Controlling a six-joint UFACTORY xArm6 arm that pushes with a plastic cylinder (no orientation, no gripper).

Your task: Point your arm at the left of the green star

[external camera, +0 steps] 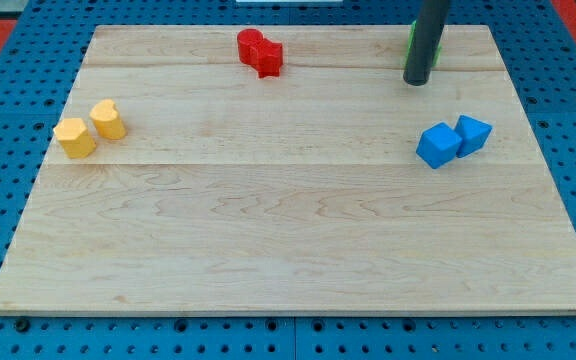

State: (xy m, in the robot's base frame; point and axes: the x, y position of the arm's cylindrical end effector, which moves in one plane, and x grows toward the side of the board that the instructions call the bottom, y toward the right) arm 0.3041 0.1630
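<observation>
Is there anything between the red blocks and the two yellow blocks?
No. In the camera view only bare wooden board lies between the red blocks and the yellow blocks.

We count two yellow blocks (89,128), two blue blocks (453,141) and two red blocks (259,51) on the board. One green block (414,42) shows, mostly hidden.
</observation>
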